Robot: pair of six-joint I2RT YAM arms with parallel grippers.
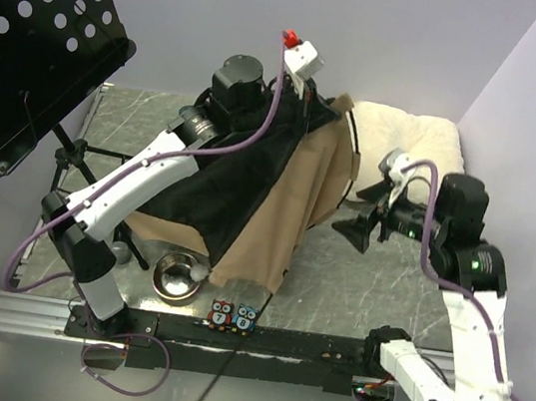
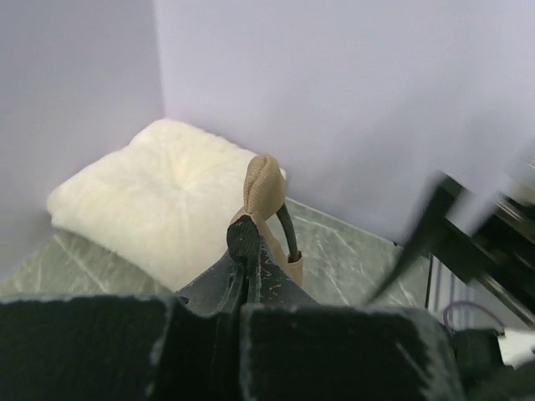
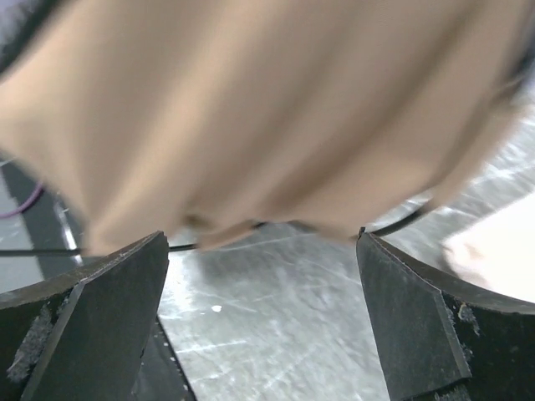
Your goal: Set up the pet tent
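Clenched hard on a pinch of the pet tent (image 2: 255, 280) with the left gripper (image 2: 240, 313), pads pressed flat together. Just past the fingertips: black fabric, a thin black pole (image 2: 289, 236) and a tan fabric loop (image 2: 263, 185) poking up. Further back in that view, a white fluffy cushion (image 2: 159, 196) in the corner of the walls.

Spread wide and gripping nothing with the right gripper (image 3: 263, 251). Beyond the two dark fingers (image 3: 109, 309), blurred tan cloth hanging over the grey marbled table (image 3: 276, 334).

Seen from above: tent held up at its far end, draped down toward the near edge, black panel (image 1: 221, 178) on the left, tan folds on the right. Right gripper just right of the tent, apart from it. Steel bowl (image 1: 176, 276) just beside the near hem, with two owl figures (image 1: 232, 316) on the front rail.
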